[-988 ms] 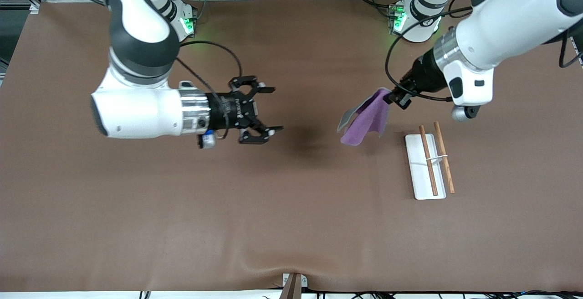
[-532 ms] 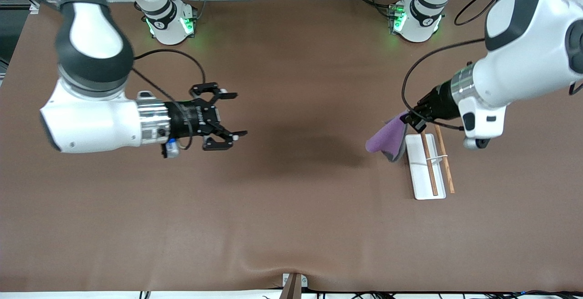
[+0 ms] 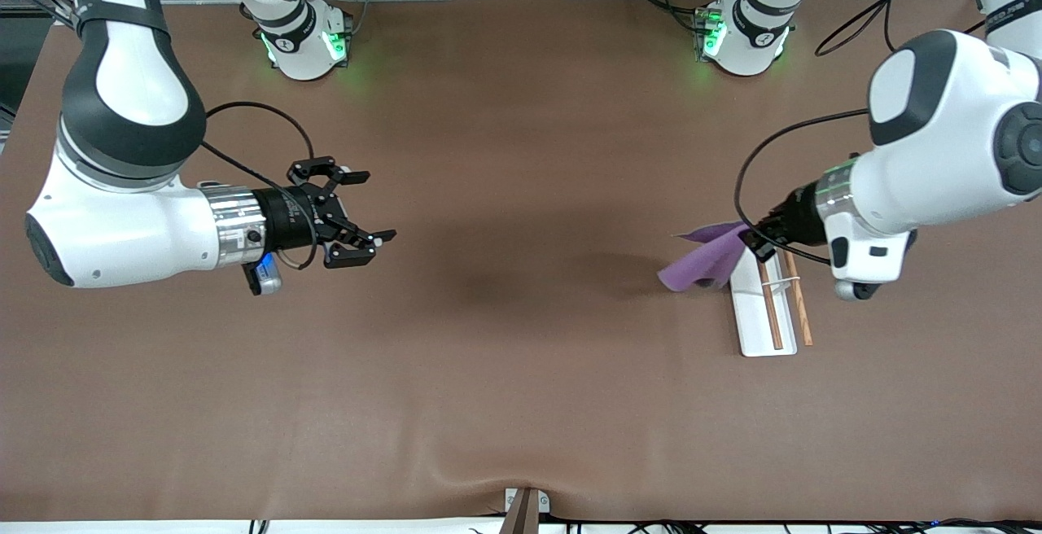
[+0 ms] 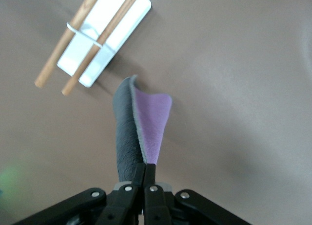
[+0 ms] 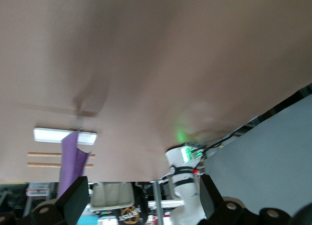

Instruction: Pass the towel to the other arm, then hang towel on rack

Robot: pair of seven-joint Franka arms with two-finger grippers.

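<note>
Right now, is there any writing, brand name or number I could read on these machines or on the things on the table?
None can be read.
Right gripper: pale marks on its black body, too small to read.
Left gripper, towel, rack, table: no lettering visible.

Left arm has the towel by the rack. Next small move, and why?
Probably carry the towel sideways over the rack's two wooden rods, then lower. The left gripper is shut on one edge, the cloth hangs beside the white base, not yet draped on the rods. The right gripper is open over bare table, waiting, so the handover looks done.
</note>
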